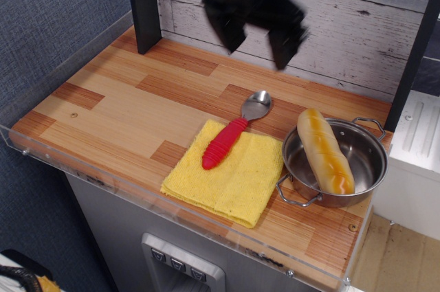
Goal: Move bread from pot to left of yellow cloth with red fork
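Note:
The bread [324, 149] lies in the shiny steel pot [364, 162] at the right, one end resting on the far rim. The yellow cloth [237, 178] lies on the wooden table left of the pot. The red fork [230, 136] rests with its red handle on the cloth and its silver head on the wood behind. My gripper [258, 39] is open and empty, blurred, high above the table behind the fork's head and up-left of the pot.
A black post [143, 5] stands at the back left. A clear plastic rim [124, 182] runs along the table's front and left edges. A whitewashed plank wall [357, 24] closes the back. Bare wood [117, 110] lies left of the cloth.

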